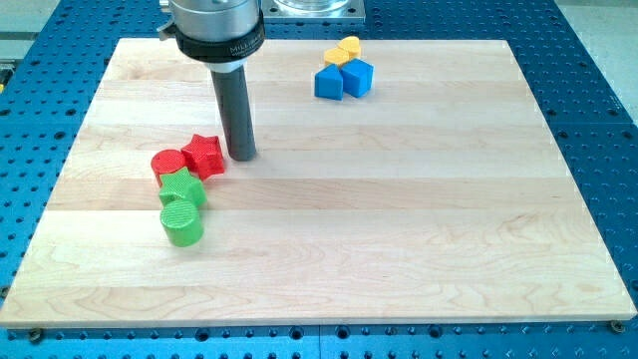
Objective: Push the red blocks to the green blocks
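A red star block (204,155) lies at the view's left, touching a red round block (166,163) on its left. Just below them a green block (182,187) touches both reds, and a green cylinder (181,222) sits right below that one. My tip (241,156) stands on the board just to the right of the red star block, very close to it or touching.
At the view's top, two blue blocks (328,83) (357,77) and two yellow blocks (344,49) sit bunched together. The wooden board (399,219) lies on a blue perforated table (598,120).
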You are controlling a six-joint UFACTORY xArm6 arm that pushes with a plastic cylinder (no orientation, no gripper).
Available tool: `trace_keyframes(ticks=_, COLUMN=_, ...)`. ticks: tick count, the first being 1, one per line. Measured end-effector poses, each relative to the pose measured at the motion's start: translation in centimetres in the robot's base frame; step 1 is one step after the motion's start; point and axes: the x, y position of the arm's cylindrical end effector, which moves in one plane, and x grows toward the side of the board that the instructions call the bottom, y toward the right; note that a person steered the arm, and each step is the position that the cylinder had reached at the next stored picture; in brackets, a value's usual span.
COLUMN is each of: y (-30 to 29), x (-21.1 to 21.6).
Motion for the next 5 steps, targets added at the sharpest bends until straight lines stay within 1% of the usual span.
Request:
trace_keyframes(ticks=2, y=0.5, x=-3.5)
trace_keyframes(ticks=3, y=-2.6, x=-3.1)
trace_keyframes(ticks=4, y=-3.8, x=-2.0)
trace_keyframes(ticks=5, y=-3.8, x=-2.0)
